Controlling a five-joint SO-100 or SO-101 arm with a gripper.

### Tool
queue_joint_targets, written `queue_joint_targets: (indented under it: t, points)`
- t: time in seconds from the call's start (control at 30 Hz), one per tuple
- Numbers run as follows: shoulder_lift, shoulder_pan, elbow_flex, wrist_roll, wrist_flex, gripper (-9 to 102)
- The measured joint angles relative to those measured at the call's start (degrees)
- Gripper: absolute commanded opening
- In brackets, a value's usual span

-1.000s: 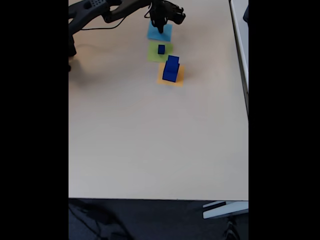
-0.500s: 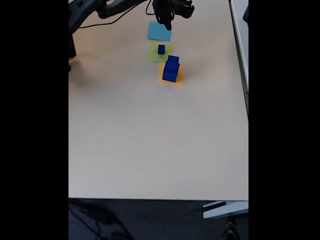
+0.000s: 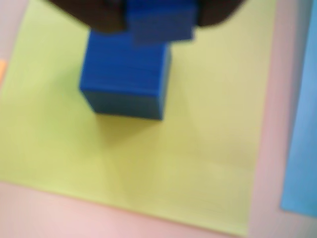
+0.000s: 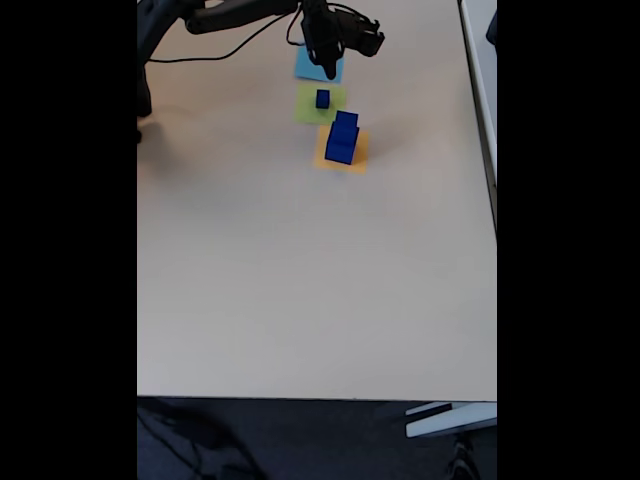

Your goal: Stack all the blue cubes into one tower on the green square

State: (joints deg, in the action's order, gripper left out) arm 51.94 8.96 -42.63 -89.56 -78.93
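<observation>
Matte beige table [image 4: 300, 280], flat green square [image 3: 208, 124]

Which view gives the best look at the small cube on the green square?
The wrist view: the small cube looms large on the green square, though blurred and cut off at the top by dark gripper parts. The fixed view shows it as a tiny dark dot on the green square.

The fixed view looks down from high and far over the table [image 4: 300, 280]. The wrist view looks down close. Both share the green square [image 3: 208, 124] [image 4: 308, 108], at the fixed frame's top.
</observation>
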Motion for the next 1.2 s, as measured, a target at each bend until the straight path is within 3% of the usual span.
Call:
queue_joint_targets:
  t: [0.17, 1.2]
  points:
    - [1.85, 0.09, -5.71, 0.26, 4.31, 1]
    - [5.80, -1.41, -16.88, 0.88, 11.34, 1]
